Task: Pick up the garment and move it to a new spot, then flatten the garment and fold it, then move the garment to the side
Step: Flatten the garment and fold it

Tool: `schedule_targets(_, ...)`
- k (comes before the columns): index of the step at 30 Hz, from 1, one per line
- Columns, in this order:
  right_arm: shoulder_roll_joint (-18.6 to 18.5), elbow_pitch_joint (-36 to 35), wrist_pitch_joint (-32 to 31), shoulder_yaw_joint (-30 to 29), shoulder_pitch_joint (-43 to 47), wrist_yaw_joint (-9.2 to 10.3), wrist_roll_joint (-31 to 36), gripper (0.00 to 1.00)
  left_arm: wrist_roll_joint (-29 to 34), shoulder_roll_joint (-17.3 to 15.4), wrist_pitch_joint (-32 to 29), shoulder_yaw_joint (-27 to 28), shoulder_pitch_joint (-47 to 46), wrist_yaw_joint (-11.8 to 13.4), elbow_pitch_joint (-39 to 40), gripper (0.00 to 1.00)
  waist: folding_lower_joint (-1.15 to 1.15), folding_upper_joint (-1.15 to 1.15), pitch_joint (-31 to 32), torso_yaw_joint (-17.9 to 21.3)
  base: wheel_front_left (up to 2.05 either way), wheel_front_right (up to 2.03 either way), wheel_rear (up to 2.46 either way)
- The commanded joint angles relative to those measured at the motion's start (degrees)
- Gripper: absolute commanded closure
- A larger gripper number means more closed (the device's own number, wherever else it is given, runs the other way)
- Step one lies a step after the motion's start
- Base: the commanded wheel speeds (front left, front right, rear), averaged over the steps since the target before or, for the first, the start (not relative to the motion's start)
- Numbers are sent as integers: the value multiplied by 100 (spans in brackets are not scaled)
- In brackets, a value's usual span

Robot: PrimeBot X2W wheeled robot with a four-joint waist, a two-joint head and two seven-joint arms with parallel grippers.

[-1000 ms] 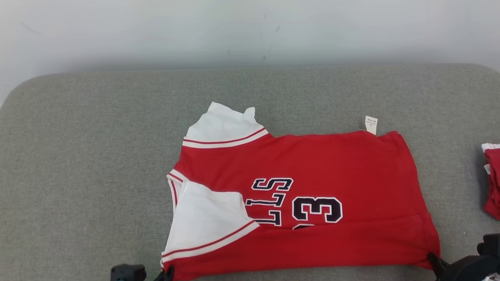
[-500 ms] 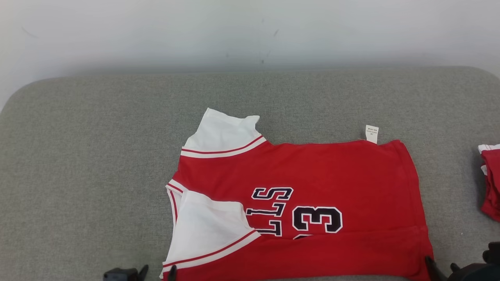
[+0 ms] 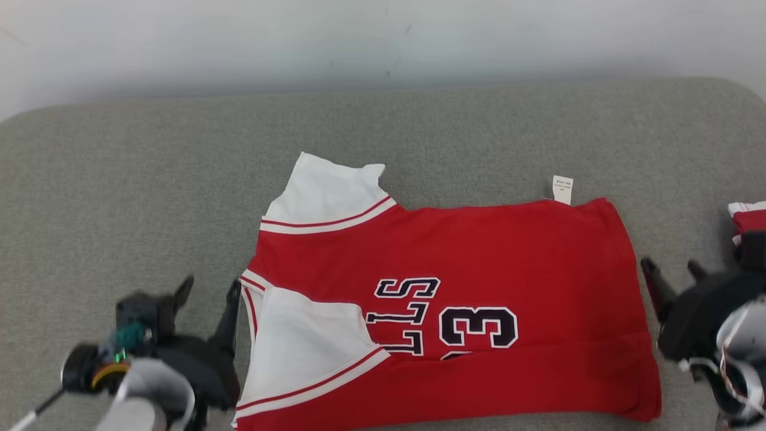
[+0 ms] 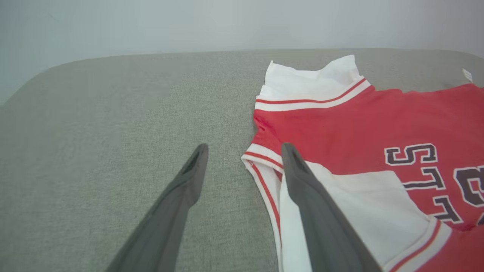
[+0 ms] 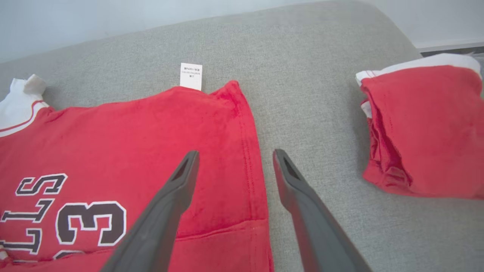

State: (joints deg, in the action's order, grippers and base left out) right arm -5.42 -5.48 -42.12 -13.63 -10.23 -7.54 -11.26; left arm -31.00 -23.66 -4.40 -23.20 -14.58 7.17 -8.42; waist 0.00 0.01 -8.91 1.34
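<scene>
The garment (image 3: 449,299) is lying flat on the grey padded surface (image 3: 119,179), near edge looking folded over once. Left end effector (image 3: 209,286) and right end effector (image 3: 670,266) are hovering spread and empty at its ends. More folding and the side move are looking undone imo.

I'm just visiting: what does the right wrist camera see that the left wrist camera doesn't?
Right wrist view: the right tool, open astride the hem edge of the red jersey, and a folded red pile lying apart from it. Left wrist view: the left tool, open at the sleeve end, and the white sleeve folded over the front. Both: the jersey, its white label and the grey cushion.
</scene>
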Motion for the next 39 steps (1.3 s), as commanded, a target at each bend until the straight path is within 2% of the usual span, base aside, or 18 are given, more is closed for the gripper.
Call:
schedule_targets(1,-43,27,-27,14,-168,14,23,0,27,18,-20,-4,-191,-44,-61,0,0,-1,-150,65,0,0,0)
schedule_targets(8,-78,847,-266,398,-1645,14,151,0,-34,379,-158,-134,-1829,-512,-1016,0,0,-1,-798,245,0,0,0)
schedule_targets(18,-50,1982,-65,514,-3106,14,384,0,146,636,-358,-236,-3552,-732,-2414,0,0,-1,-1623,493,0,0,0)
schedule_targets(26,-168,2307,4,773,-3591,14,380,0,166,673,-639,-312,-4326,-835,-3163,0,0,-1,-1971,624,0,0,0)
schedule_targets(35,-263,2429,-1,903,-3595,14,263,0,103,760,-1021,-384,-4632,-779,-3703,0,0,-1,-2032,659,0,0,0)
schedule_targets(39,-333,2468,-183,1054,-3674,14,310,0,56,771,-1392,-437,-4736,-804,-3944,0,0,-1,-2062,715,0,0,0)
